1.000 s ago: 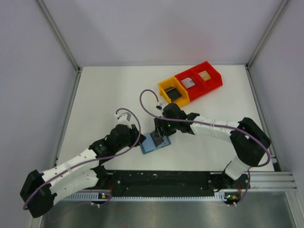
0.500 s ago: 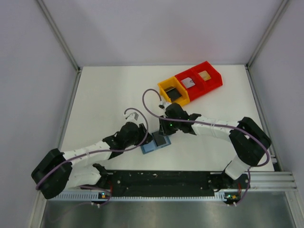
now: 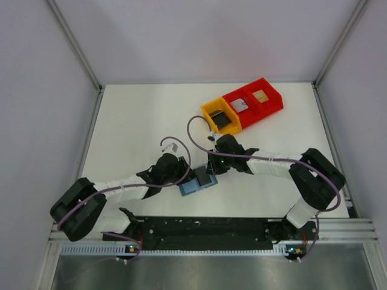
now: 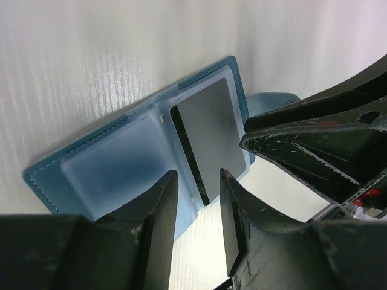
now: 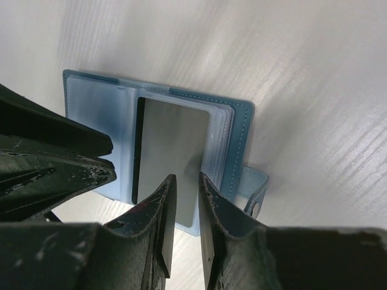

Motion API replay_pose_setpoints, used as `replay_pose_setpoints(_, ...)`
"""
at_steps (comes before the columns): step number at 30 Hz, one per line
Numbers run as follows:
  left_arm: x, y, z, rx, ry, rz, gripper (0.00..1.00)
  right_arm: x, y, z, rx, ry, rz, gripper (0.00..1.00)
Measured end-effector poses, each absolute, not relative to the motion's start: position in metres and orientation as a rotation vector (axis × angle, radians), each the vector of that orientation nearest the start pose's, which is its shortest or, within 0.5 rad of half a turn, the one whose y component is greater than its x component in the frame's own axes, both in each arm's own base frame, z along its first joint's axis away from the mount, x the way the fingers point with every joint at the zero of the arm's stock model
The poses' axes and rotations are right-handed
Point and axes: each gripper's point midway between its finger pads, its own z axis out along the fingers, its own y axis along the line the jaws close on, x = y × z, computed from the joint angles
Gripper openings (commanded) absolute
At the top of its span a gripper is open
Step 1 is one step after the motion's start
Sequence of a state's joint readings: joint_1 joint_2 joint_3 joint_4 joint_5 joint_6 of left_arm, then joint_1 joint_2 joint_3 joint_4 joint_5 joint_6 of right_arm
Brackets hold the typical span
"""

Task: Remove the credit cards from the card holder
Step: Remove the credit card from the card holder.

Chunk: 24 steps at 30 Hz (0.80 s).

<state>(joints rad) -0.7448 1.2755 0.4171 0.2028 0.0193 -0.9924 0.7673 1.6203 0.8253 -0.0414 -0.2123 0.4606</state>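
Observation:
The teal-blue card holder (image 3: 192,186) lies open on the table between both grippers. In the left wrist view the card holder (image 4: 66,166) shows pale shiny sleeves, and one sleeve holds a grey card with a dark edge (image 4: 208,130). The same card (image 5: 172,145) shows in the right wrist view. My left gripper (image 4: 197,175) hovers open over the card's near end with nothing between its jaws. My right gripper (image 5: 187,177) stands over the card's opposite end, jaws narrowly apart and empty. The holder's tab (image 5: 254,190) sticks out to the side.
A yellow bin (image 3: 212,111) holding a dark card and two red bins (image 3: 257,112) holding a pale card and a tan card stand in a row at the back right. White walls and metal rails border the table.
My left arm has stretched forward and lowered its gripper onto the holder's left side. The flap with the dark card still lies flat. My right gripper shifted slightly right.

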Motion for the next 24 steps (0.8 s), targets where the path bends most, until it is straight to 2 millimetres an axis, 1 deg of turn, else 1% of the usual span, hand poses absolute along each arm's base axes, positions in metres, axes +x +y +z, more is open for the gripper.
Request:
replay_pose_setpoints(6, 0.219, -0.257, 0.041, -0.311, 2.42, -0.942, 0.38, 0.236, 0.311, 0.039, -0.498, 2.493, 0.828, 0.19)
replay_pose_setpoints(14, 0.221, -0.26, 0.032, -0.334, 2.447, -0.979, 0.35, 0.233, 0.313, 0.034, -0.497, 2.501, 0.856, 0.18)
replay_pose_setpoints(24, 0.224, -0.27, 0.03, -0.351, 2.451, -1.079, 0.28, 0.232, 0.316, 0.034, -0.483, 2.506, 0.889, 0.18)
